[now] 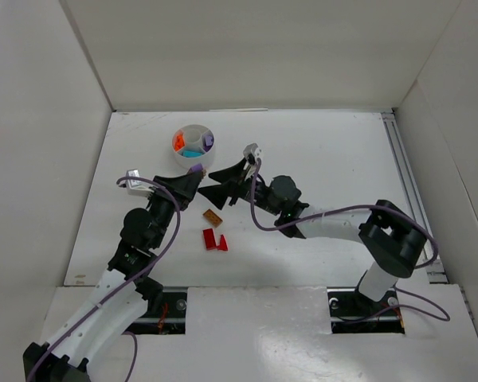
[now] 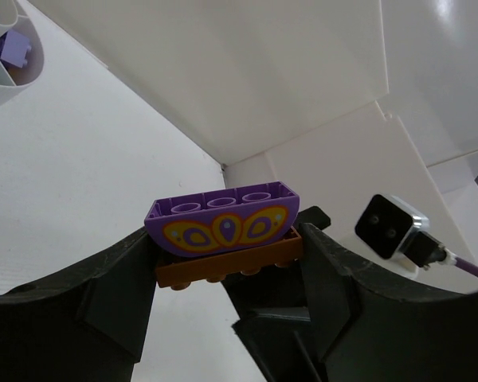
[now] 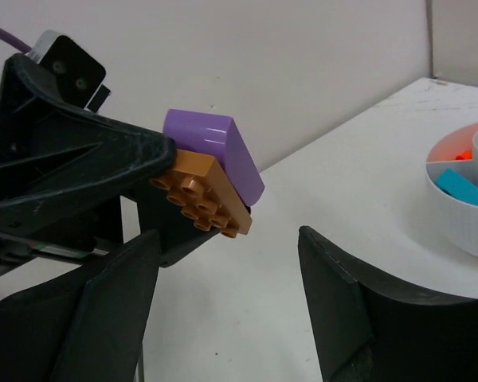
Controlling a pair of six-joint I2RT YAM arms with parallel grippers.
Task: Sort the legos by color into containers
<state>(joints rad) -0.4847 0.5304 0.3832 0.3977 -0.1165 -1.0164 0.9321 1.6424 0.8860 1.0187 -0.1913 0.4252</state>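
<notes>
My left gripper [image 2: 227, 263] is shut on a purple curved lego [image 2: 221, 222] joined to a brown-orange plate [image 2: 223, 261], held above the table. In the top view this stack [image 1: 196, 169] sits at the left gripper [image 1: 193, 177], just below the white round dish [image 1: 193, 145]. The dish holds orange, teal and purple pieces. My right gripper [image 3: 227, 286] is open and empty, close beside the stack [image 3: 211, 171], facing the left gripper. A brown-orange plate [image 1: 213, 216] and red pieces [image 1: 214, 239] lie on the table.
White walls enclose the table on three sides. A rail [image 1: 406, 183] runs along the right edge. The dish also shows in the right wrist view [image 3: 462, 199] and in the left wrist view [image 2: 12, 56].
</notes>
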